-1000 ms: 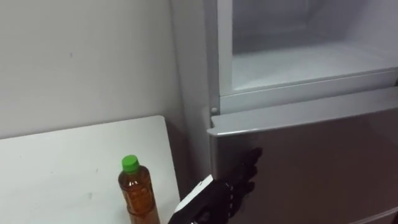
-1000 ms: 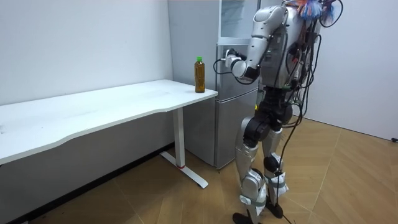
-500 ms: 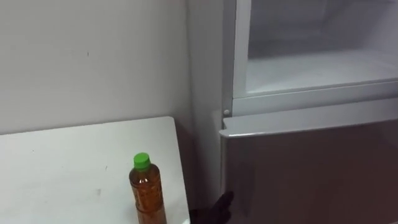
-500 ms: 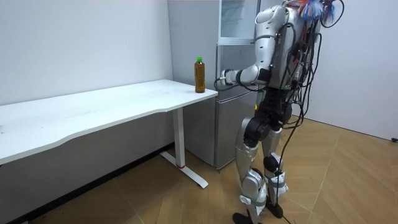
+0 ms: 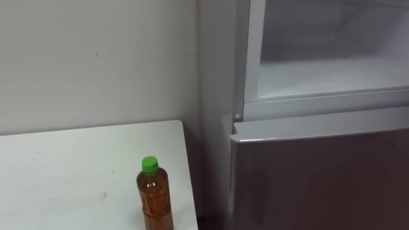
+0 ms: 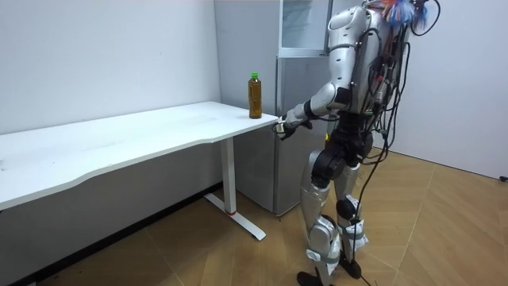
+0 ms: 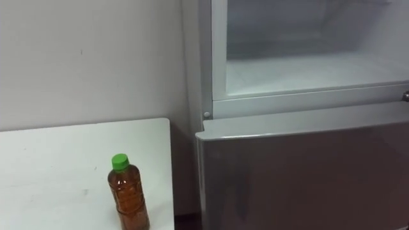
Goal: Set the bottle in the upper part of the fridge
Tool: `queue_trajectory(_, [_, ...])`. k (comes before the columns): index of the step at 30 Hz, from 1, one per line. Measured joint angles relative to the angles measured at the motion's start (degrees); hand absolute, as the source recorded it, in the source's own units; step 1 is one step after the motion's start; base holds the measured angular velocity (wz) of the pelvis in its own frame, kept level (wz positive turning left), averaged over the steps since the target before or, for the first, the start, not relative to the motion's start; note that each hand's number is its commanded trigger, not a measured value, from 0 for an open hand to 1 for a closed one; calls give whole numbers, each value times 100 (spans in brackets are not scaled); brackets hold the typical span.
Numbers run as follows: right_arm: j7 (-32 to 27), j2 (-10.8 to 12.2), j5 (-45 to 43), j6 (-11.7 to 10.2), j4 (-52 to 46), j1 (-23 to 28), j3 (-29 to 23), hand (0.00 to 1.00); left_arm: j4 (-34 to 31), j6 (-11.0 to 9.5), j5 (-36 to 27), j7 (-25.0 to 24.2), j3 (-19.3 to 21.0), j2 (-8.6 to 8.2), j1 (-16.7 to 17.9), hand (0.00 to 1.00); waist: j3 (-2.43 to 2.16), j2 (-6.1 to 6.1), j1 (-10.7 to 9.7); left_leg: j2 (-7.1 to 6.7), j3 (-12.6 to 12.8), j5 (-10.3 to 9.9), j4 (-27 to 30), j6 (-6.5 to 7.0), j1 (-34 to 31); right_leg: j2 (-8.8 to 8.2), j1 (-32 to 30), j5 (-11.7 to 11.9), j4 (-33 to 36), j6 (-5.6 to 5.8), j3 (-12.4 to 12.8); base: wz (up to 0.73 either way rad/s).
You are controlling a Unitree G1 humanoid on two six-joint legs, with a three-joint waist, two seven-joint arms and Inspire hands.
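A bottle (image 5: 155, 195) of amber drink with a green cap stands upright near the right edge of the white table (image 5: 64, 172); it also shows as the bottle (image 7: 128, 191) and the bottle (image 6: 255, 95). Right of the table, the fridge's upper compartment (image 5: 332, 70) stands open, white and bare inside. I stand facing the fridge. My left hand (image 6: 282, 127) hangs low beside the table's corner, below the bottle, with relaxed fingers and nothing in it.
The grey lower fridge door (image 5: 319, 172) is shut, just below the open compartment. A narrow gap separates the table edge from the fridge side. A plain wall (image 5: 96, 57) runs behind the table. The long table (image 6: 143, 131) stretches toward the room view's left.
My left hand has dropped from in front of the lower fridge door to beside the table's corner, leaving the eye view. The bottle has not moved; the head camera shifted slightly.
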Motion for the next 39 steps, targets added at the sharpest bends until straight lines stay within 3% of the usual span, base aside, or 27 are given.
queue_trajectory(4, [42,-15,-95,-69,-43,1,-2,0,382,-209,73,63,190,6,115,0,-6,-22,2,-4,-4,0,-7,0,1,-4,2,-1,-4,0,-5,0])
queue_trajectory(8, [32,-15,-87,-135,-26,29,9,0,1241,-447,149,248,282,-48,130,0,-17,-43,77,-8,-2,-1,-22,-1,35,-4,22,-1,-4,1,5,-2])
queue_trajectory(13, [-7,3,-70,-165,-11,149,31,0,1794,-503,240,486,306,-58,295,0,-22,-42,183,-7,-34,-5,-24,-6,38,-1,21,-1,-3,1,10,0])
queue_trajectory(21, [-53,22,-144,-361,-17,355,-18,0,2926,-942,409,866,909,-230,348,0,-20,-16,312,-14,-63,-7,-34,-10,52,-2,17,-24,-6,-1,17,0])
queue_trajectory(23, [-30,28,-302,-396,2,370,-110,0,3270,-968,505,995,1189,-263,347,0,-24,-7,306,-16,-66,-7,-36,-10,52,-2,16,-23,-6,-2,17,0])
queue_trajectory(28, [-31,34,-357,-406,84,378,-214,0,4013,-1016,504,1357,1434,-306,322,0,-20,21,302,-23,-83,-8,-37,-10,57,-2,60,-22,-5,0,4,2])
queue_trajectory(36, [-95,69,-372,-387,109,441,-266,0,4344,-1015,651,2001,1802,-372,457,0,-41,2,318,-38,-145,-9,-50,-13,75,1,133,-29,-75,7,-50,4])
queue_trajectory(39, [-100,99,-493,-270,108,446,-420,0,4723,-758,1631,2473,2090,-368,592,0,-61,-29,333,-41,-141,-29,-74,-30,171,12,251,-32,-102,13,-17,0])
